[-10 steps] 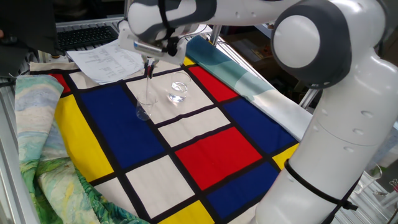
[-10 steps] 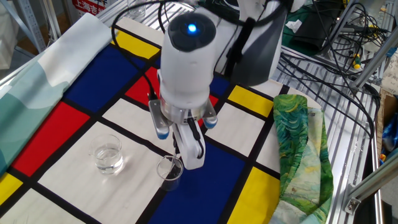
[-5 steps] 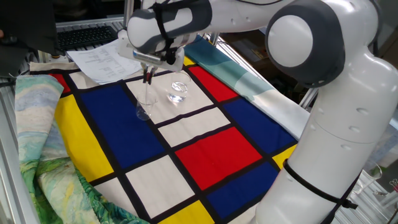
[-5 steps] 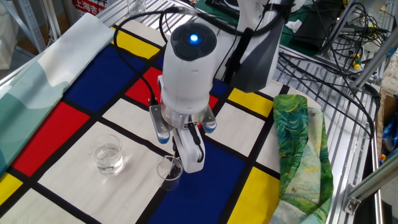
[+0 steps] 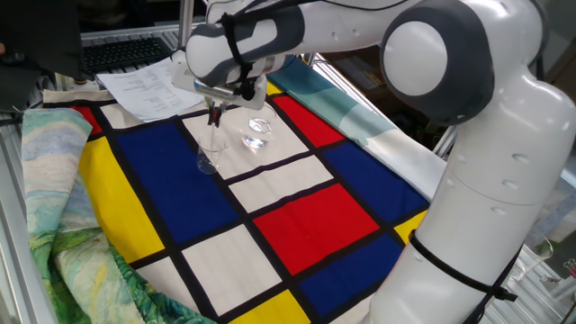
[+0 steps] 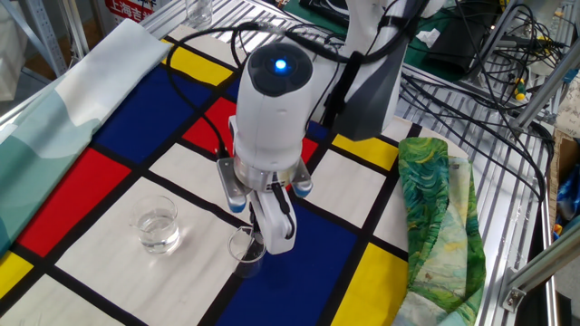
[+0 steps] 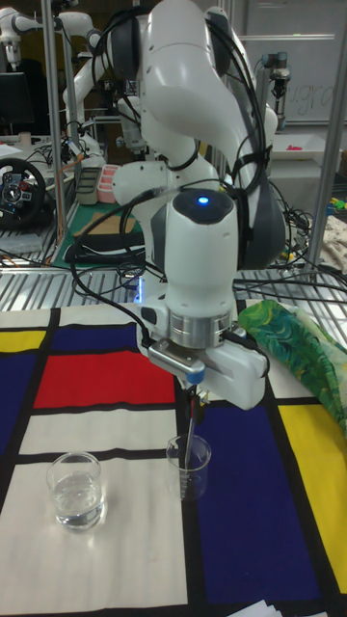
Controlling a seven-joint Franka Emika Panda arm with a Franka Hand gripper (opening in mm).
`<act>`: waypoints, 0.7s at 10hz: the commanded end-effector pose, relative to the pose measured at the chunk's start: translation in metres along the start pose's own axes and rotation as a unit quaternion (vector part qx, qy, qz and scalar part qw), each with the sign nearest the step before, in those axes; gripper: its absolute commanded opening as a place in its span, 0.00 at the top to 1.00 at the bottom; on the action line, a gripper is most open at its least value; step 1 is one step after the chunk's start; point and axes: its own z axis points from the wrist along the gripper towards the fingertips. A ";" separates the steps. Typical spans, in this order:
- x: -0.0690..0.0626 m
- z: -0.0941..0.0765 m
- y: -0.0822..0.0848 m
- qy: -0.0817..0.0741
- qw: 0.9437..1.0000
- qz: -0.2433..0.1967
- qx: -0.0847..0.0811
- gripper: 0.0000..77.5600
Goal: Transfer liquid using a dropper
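Note:
My gripper (image 5: 214,108) is shut on the dark bulb end of the dropper (image 5: 214,135), a thin clear tube hanging straight down. In the tall fixed view the dropper (image 7: 193,424) reaches into a small clear glass (image 7: 189,469) below my gripper (image 7: 197,384). This glass (image 5: 209,160) stands at a blue and white seam of the cloth. A second small glass (image 7: 75,490) beside it holds clear liquid (image 7: 75,509). In the other fixed view the arm's hand partly covers the fingers and the dropper; both the near glass (image 6: 246,249) and the second glass (image 6: 156,226) show.
A checked cloth (image 5: 306,216) of red, blue, yellow and white covers the table. Papers (image 5: 153,85) and a keyboard (image 5: 126,52) lie at the back. A green patterned cloth (image 6: 435,208) hangs off one side, a teal one (image 5: 333,99) off another. Cables and racks surround the table.
My gripper has sunk a little with the dropper, pushing its tube deeper into the small glass. Both glasses stay where they were.

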 end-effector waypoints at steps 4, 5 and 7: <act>0.003 0.013 -0.001 -0.011 1.000 -0.008 0.005 0.98; 0.003 0.015 -0.001 -0.013 1.000 -0.008 0.007 0.98; 0.005 0.017 -0.001 -0.026 0.999 -0.008 0.024 0.98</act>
